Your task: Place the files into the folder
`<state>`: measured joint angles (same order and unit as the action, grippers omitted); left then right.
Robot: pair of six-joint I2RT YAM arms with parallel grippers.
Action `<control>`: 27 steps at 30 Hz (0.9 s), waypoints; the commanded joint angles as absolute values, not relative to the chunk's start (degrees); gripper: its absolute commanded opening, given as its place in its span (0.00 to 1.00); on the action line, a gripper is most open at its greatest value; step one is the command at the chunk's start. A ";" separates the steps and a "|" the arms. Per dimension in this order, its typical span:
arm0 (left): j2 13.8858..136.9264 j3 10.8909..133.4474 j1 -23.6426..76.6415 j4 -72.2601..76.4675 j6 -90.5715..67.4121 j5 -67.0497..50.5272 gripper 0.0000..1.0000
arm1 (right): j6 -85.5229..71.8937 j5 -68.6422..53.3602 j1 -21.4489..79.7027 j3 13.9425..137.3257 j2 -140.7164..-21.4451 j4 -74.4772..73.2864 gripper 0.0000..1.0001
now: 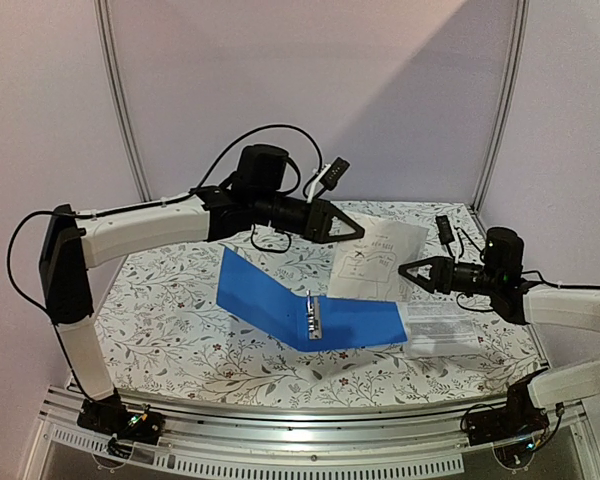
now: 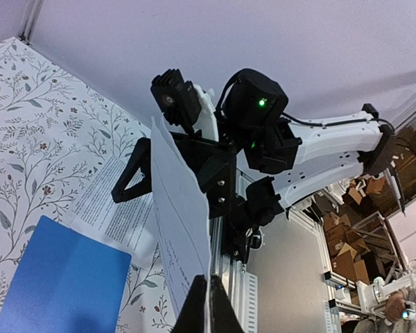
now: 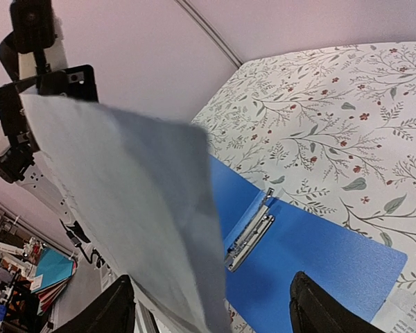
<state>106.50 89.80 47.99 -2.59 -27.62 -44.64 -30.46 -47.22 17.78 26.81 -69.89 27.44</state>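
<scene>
**Left gripper holds one sheet up over the open folder; right gripper stands wide beside it**

**Top view.** The blue folder [image 1: 270,295] lies open on the floral table [image 1: 160,320]. Its covers spread to either side of the metal ring clip [image 1: 314,318]. The left gripper [image 1: 356,231] is pinched tight on the upper left corner of a white sheet [image 1: 375,262] that bears a line diagram. It holds the sheet off the table, just behind the folder's right half. The right gripper [image 1: 408,271] is at the sheet's right edge with its jaws apart and nothing held. A second printed sheet [image 1: 445,325] lies flat on the table, just beside the folder's right cover.

**Left wrist.** The left gripper [image 2: 206,306] is closed on the white sheet [image 2: 177,222], which runs up and away almost edge-on. Beyond it is the right gripper [image 2: 135,173], partly hidden by the paper. The folder [image 2: 62,277] is at lower left, with the second printed sheet [image 2: 114,208] next to it.

**Right wrist.** The fingers [image 3: 114,309] of the right gripper stand far apart at the bottom of the view. The white sheet [image 3: 132,187] hangs down between them, nearer the left-hand one. Whether it touches that finger cannot be told. At upper left the left gripper [image 3: 48,90] clamps the sheet's top corner. Below lies the folder [image 3: 312,250], its ring clip [image 3: 249,232] showing.
</scene>
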 commanded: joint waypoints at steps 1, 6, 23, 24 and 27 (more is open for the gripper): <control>106.01 88.22 47.28 -1.26 -28.48 -44.34 0.00 | -34.70 -52.61 18.28 25.58 -70.41 35.73 0.72; 106.73 86.36 46.05 2.85 -30.51 -43.57 0.00 | -38.38 -55.49 18.49 24.40 -69.21 40.46 0.60; 108.52 85.92 43.30 -6.03 -28.79 -34.94 0.32 | -37.27 -49.93 18.65 28.51 -71.46 29.90 0.00; 108.59 87.17 43.02 -9.62 -27.15 -31.78 0.37 | -36.35 -48.82 18.64 29.67 -71.92 26.89 0.00; 108.64 90.15 40.82 -18.72 -23.44 -22.51 0.46 | -34.51 -46.96 18.63 33.83 -75.08 16.17 0.00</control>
